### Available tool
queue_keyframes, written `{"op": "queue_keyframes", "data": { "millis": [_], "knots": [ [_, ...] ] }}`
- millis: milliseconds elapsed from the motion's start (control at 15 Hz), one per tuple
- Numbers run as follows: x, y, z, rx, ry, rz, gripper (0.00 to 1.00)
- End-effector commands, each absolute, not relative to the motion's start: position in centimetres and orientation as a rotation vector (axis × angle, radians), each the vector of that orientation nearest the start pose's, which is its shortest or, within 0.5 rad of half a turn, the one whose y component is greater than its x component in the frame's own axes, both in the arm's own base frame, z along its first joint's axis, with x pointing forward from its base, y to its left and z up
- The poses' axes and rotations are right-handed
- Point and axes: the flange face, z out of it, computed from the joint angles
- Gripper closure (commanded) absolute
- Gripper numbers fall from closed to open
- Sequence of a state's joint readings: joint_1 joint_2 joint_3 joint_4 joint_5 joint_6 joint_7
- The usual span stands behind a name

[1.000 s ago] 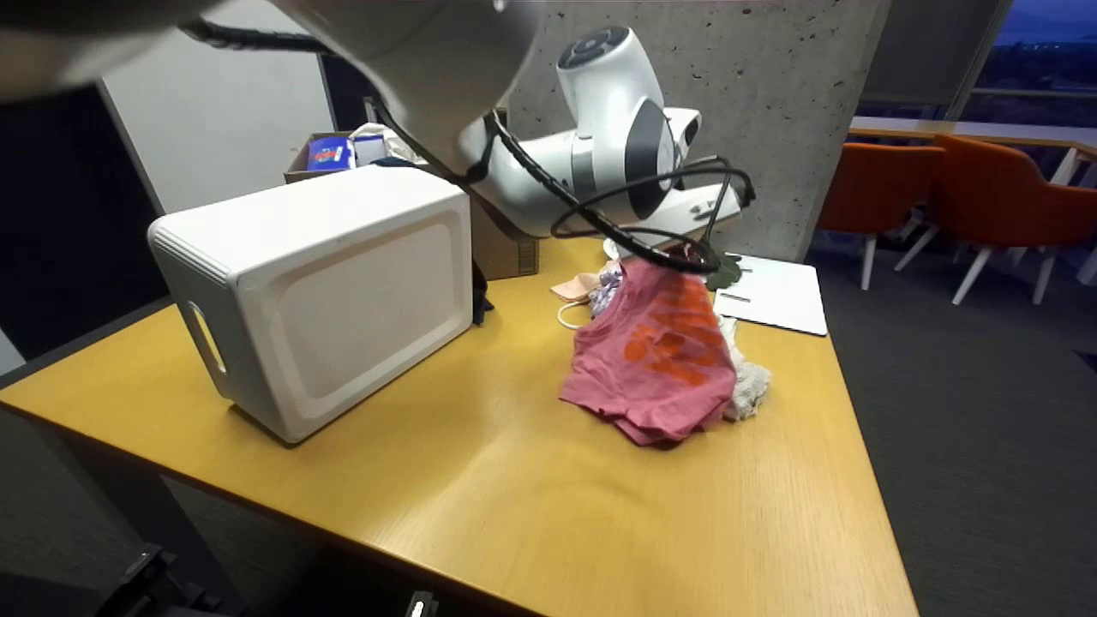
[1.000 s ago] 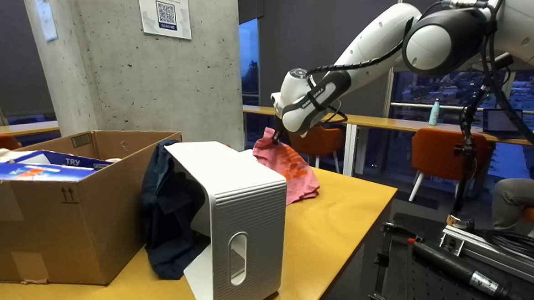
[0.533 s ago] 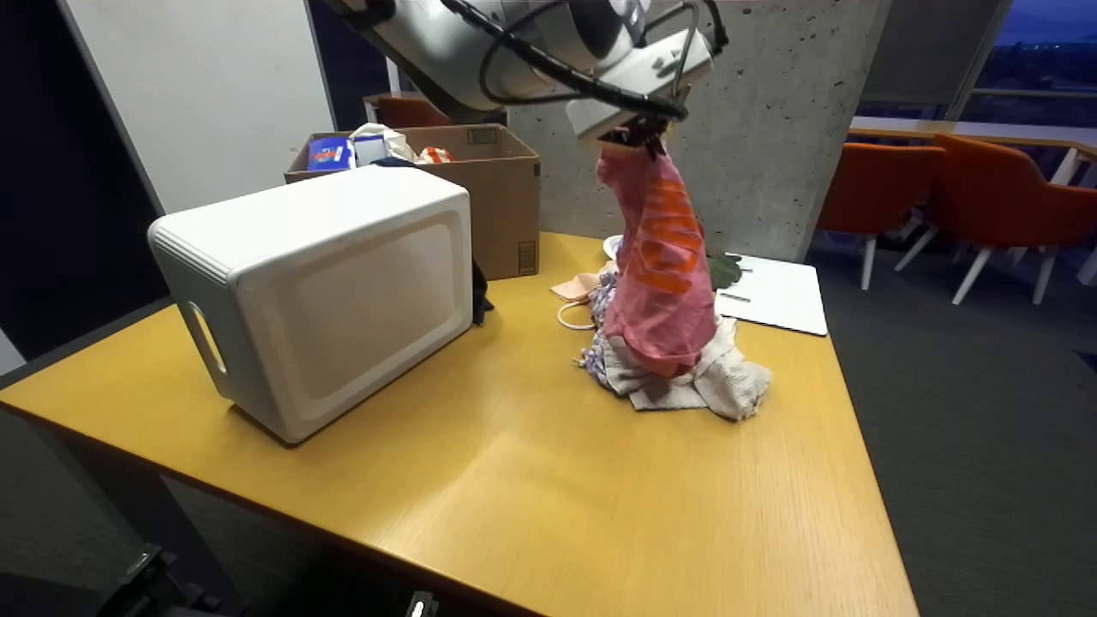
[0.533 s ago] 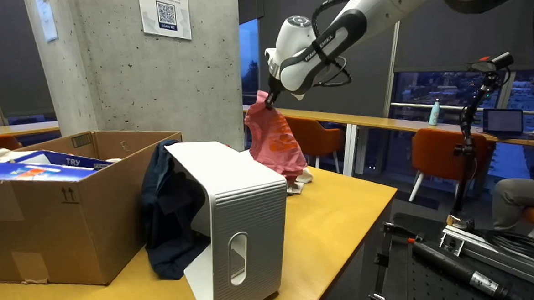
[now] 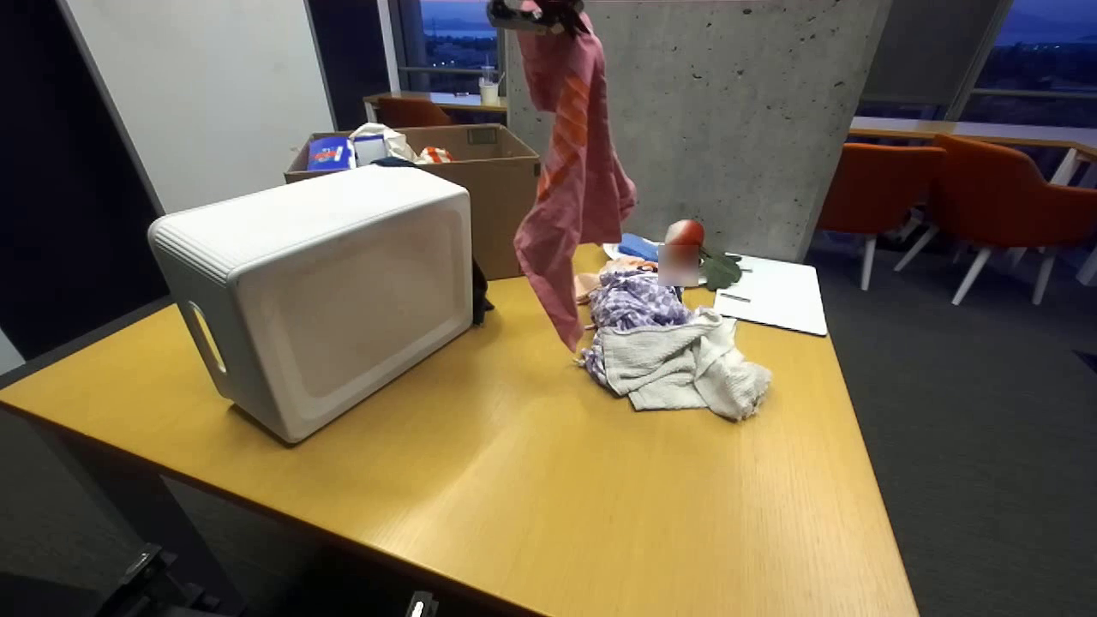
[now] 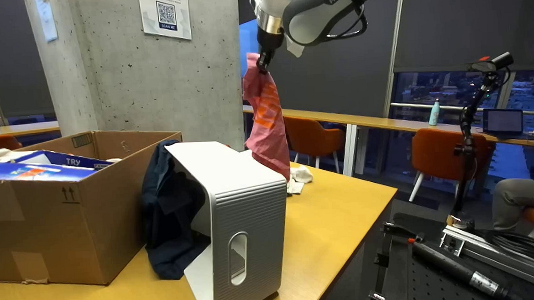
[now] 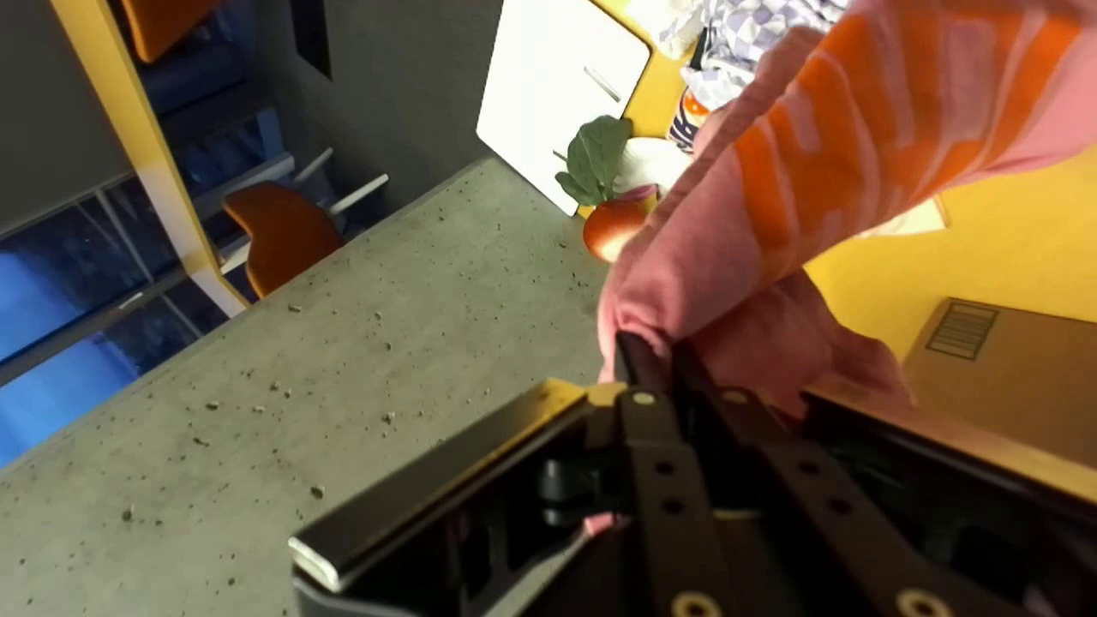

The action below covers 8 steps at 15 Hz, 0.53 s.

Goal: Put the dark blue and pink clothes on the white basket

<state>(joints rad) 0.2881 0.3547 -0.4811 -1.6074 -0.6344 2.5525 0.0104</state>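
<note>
pink cloth [image 6: 268,122] in fingers [image 7: 638,364], arm [image 6: 312,17] seemingly "fran…"

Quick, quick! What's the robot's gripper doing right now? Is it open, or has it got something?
Gripper: closed, holding the pink cloth, which hangs down from it.

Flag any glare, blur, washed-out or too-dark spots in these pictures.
In an exterior view, the table carries a pale streak of glare, and a blurred square masks a spot beside the purple cloth; in an exterior view, the dark blue cloth goes near black, losing folds; in the wrist view, the white board is nearly washed out.
</note>
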Motion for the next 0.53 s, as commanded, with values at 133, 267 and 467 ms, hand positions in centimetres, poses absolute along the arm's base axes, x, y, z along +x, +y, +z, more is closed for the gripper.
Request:
{"op": "queue_keyframes", "data": {
  "millis": [133, 267, 467],
  "knots": [
    [67.7, 0.4, 54.3, 2.305, 0.456, 0.663, 0.99],
    [68.0, 2.5, 54.0, 2.315, 0.504, 0.668, 0.99],
    [68.8, 3.7, 52.9, 2.319, 0.561, 0.707, 0.99]
  ]
}}
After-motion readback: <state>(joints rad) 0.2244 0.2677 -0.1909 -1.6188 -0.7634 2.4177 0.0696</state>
